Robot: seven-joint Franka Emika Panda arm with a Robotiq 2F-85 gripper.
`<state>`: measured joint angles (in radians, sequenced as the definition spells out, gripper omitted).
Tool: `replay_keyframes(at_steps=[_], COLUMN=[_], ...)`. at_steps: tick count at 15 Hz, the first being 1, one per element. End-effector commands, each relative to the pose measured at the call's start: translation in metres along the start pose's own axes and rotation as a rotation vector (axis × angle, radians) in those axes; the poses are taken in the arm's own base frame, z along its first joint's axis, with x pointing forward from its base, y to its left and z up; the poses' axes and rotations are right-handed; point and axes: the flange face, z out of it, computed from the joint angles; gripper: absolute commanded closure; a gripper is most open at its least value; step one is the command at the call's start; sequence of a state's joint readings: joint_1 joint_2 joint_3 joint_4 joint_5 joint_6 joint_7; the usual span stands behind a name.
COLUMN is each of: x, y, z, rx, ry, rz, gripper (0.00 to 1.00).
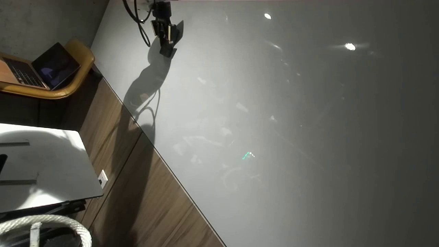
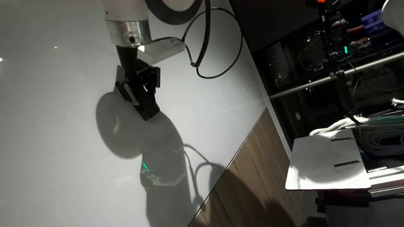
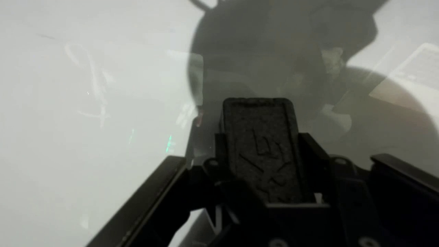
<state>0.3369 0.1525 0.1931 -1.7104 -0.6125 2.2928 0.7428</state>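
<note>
Dark block (image 3: 262, 144): near end hidden; laptop (image 1: 24, 72) cut off.

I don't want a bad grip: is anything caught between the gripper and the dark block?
Nothing visible. In the wrist view, the dark block sits directly between the fingers, with no other object showing there.

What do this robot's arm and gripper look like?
In an exterior view, the arm is pale and rounded, with a shiny, silvery metal band. Black cables loop beside it, and a pale, boxy piece juts out. In the wrist view, the gripper looks black and angular, with round, bolt-like pivots.
</note>
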Motion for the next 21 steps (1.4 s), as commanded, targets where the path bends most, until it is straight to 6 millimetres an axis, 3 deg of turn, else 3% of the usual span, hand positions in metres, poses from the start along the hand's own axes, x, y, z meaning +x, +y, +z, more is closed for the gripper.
replay_keyframes(at_steps=[1, 4, 8, 10, 15, 18, 21], x=[0.001, -0.008, -0.027, -0.062, -0.141, -0.183, -0.211], y=[0.026, 0.023, 0.033, 0.047, 0.113, 0.128, 0.143], z=[0.052, 0.065, 0.063, 0.068, 0.074, 0.068, 0.072], rx=[0.034, 0.054, 0.030, 0.004, -0.028, 0.032, 0.083], ry=[0.019, 0.013, -0.014, -0.116, -0.388, -0.510, -0.589], rz=[0.055, 0.069, 0.038, 0.011, -0.017, -0.011, 0.019], gripper=[0.71, 0.71, 0.71, 0.71, 0.71, 0.71, 0.71])
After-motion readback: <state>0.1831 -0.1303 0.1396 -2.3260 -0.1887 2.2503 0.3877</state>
